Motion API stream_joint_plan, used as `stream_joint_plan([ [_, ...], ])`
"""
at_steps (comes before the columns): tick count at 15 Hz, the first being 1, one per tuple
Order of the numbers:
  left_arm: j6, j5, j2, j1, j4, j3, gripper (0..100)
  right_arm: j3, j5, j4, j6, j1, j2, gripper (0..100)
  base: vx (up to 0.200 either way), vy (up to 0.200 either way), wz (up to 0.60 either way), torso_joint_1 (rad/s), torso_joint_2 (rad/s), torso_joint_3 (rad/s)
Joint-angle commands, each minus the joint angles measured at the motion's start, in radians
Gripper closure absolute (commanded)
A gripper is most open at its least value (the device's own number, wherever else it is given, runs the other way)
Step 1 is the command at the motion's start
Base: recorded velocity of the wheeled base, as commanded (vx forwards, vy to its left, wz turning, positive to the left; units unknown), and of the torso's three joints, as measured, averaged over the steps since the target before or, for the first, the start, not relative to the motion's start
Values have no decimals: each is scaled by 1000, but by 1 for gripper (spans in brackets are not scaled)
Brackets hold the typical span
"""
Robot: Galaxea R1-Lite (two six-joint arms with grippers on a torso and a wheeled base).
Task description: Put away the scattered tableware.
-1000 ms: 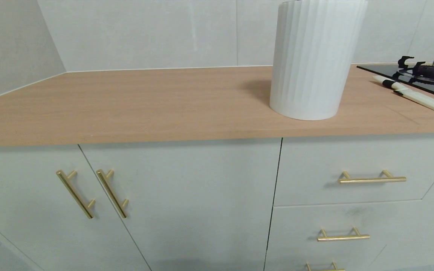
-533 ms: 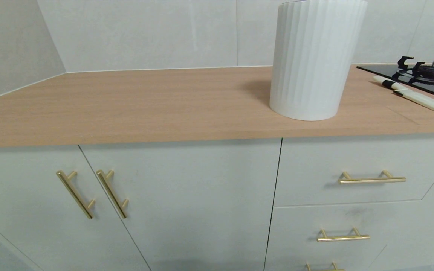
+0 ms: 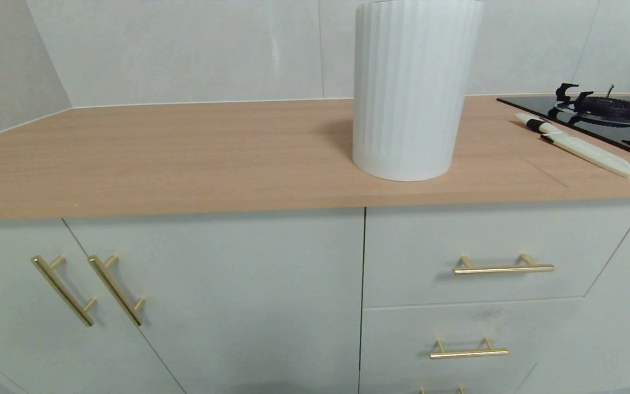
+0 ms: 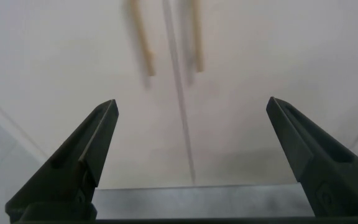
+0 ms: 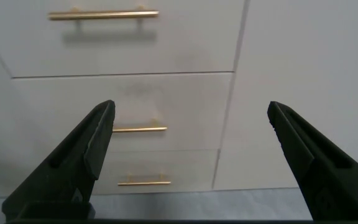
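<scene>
1. The container (image 3: 409, 98) is cut off at the rim by the head view's top edge.
2. The stove (image 3: 602, 111) runs off its right edge.
3. The door handles (image 4: 143, 45) are blurred in the left wrist view.

No text, label, brand, number or sign is being shown legibly anywhere. The white ribbed container (image 3: 409, 93), the knife (image 3: 577, 146) and the cabinet doors (image 3: 227, 284) are being presented as plain, unmarked surfaces.
</scene>
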State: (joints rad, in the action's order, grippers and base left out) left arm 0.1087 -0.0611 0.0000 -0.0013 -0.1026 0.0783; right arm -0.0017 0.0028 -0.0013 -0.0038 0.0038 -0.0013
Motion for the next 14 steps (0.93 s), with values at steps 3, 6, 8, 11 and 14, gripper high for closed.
stream_joint_plan([
  [3, 0, -2, 2, 0, 0, 0, 0, 0, 0, 0, -1, 1, 1, 0, 0, -200, 0, 2, 1, 2],
  [6, 0, 0, 2, 0, 0, 0, 0, 0, 0, 0, -1, 1, 1, 0, 0, 0, 0, 0, 0, 0],
  [8, 0, 0, 2, 0, 0, 0, 0, 0, 0, 0, -1, 1, 1, 0, 0, 0, 0, 0, 0, 0],
  [11, 0, -2, 2, 0, 0, 0, 0, 0, 0, 0, -1, 1, 1, 0, 0, 0, 0, 0, 0, 0],
  [14, 0, -2, 2, 1, 0, 0, 0, 0, 0, 0, -1, 1, 1, 0, 0, 0, 0, 0, 0, 0],
])
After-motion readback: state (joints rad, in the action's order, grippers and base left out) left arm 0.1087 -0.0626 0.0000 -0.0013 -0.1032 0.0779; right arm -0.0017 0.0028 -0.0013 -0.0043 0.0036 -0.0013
